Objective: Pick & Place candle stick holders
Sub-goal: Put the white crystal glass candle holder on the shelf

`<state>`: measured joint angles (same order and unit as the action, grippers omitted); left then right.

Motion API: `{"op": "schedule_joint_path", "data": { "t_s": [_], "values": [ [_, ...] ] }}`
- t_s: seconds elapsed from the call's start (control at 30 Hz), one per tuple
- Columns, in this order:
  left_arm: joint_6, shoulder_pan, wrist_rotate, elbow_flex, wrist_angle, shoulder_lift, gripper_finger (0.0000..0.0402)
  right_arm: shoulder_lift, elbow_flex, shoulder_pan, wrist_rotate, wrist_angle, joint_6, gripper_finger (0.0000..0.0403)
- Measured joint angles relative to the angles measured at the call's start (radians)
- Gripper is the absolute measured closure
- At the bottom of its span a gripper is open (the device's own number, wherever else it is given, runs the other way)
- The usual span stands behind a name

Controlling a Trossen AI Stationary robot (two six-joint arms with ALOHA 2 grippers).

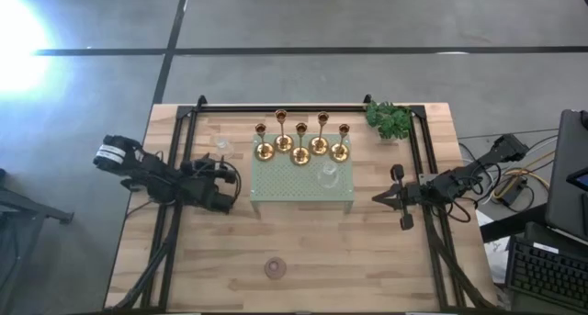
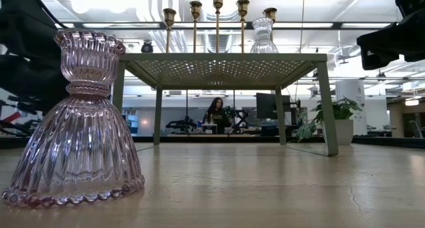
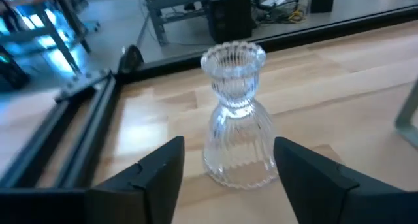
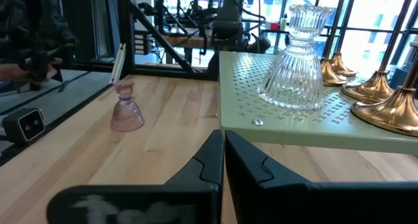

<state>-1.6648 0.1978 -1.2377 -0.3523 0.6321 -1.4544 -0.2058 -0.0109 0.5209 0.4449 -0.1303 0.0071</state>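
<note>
A clear glass candle stick holder (image 3: pixel 236 116) stands on its flared base on the wooden table, far left of the tray (image 1: pixel 221 142). My left gripper (image 3: pixel 228 185) is open, one finger on either side of the holder's base and apart from it. On the pale green tray (image 1: pixel 303 197) stand several gold holders (image 1: pixel 299 145) and another clear glass one (image 1: pixel 328 174). A pinkish glass holder (image 1: pixel 275 267) stands near the table's front edge (image 2: pixel 73 121). My right gripper (image 1: pixel 378 198) waits shut to the right of the tray (image 4: pixel 223 152).
A green leafy potted plant stands at the far right corner. Black frame rails (image 1: pixel 175 168) run along the table's left, right and far sides. The tray stands on thin legs (image 2: pixel 325 108). Bare wood lies in front of the tray. A person (image 2: pixel 216 112) sits in the room beyond.
</note>
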Motion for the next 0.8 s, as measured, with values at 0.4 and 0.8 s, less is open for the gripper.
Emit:
{"op": "schedule_joint_path", "data": {
  "t_s": [0.4,0.8],
  "values": [
    [0.332,-0.104,-0.043,-0.017,-0.14,0.0,0.0141,0.0,0.0,0.0,0.0,0.0,0.0,0.0394],
    [0.34,-0.214,-0.114,0.027,-0.381,0.0,0.0148,0.0,0.0,0.0,0.0,0.0,0.0,0.0394]
  ]
}}
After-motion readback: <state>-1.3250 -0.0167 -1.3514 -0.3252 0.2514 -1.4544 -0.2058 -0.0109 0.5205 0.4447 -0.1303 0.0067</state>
